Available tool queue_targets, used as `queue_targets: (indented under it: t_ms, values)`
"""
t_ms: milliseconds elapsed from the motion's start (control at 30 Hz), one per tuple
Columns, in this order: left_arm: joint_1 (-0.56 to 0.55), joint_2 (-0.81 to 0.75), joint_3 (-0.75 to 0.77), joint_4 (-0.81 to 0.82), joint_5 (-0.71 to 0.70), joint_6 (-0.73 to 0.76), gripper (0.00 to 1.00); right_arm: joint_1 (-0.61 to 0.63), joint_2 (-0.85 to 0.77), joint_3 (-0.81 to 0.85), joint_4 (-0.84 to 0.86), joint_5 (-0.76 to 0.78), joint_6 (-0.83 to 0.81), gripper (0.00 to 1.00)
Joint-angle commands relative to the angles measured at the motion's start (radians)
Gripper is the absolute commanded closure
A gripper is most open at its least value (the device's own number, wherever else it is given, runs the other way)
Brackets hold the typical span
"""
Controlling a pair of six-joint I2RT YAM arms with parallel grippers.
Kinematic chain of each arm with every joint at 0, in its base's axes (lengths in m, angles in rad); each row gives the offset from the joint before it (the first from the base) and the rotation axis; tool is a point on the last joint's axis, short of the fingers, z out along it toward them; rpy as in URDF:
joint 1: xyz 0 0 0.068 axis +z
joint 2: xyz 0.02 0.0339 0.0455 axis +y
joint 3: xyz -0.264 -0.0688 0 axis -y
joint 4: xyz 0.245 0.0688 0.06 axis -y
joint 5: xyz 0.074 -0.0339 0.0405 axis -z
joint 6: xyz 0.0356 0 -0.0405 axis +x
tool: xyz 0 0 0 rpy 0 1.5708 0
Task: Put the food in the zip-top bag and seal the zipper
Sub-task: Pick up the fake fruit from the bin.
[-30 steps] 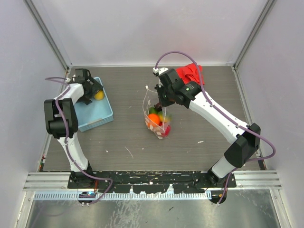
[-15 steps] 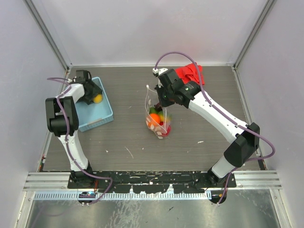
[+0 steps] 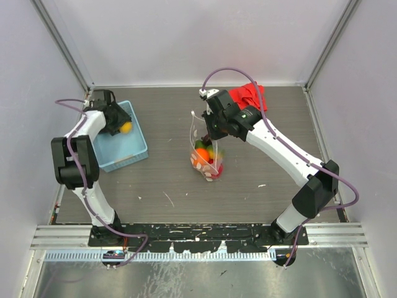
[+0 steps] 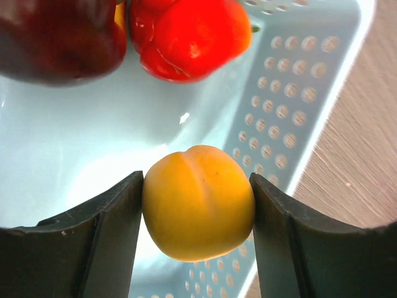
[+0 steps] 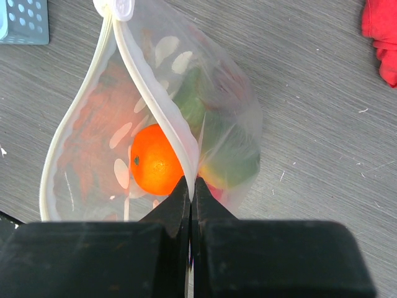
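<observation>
Now the left hand [image 4: 197,181] is clamped on a yellow toy fruit [image 4: 198,208] inside the light blue basket [image 4: 291,105]; lift it straight up, clear of the wall, before crossing the table [image 5: 310,124]. The right hand [image 5: 191,186], pinched shut on the rim of the zip-top bag [image 5: 217,93], should hold the mouth wide; an orange fruit [image 5: 152,167] lies inside.

At table's [image 3: 173,183] far left sits basket [image 3: 127,160], w/ one fruit [image 4: 198,202] near its right wall & 2 other fruits [image 4: 186,34] close by. Approx. at centre stands bag [image 3: 193,131], w/ more fruits [image 5: 155,166] in it. Behind it, to the right, lies cloth [image 3: 248,94] at far edge.
</observation>
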Motion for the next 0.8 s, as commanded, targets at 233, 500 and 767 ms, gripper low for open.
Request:
queue_targets:
  t_ms: [233, 500, 767]
  values:
    - [-0.015, -0.306, -0.084, -0.025, 0.146, 0.048, 0.45, 0.002, -0.012, 0.071, 0.015, -0.005, 0.008, 1.00]
    - [-0.099, -0.470, -0.146, -0.024, 0.212, 0.093, 0.46, 0.004, -0.012, 0.080, 0.012, -0.007, 0.013, 1.00]
    - [-0.245, -0.621, -0.190, -0.001, 0.200, 0.165, 0.49, 0.010, -0.006, 0.097, 0.006, -0.005, 0.014, 1.00]
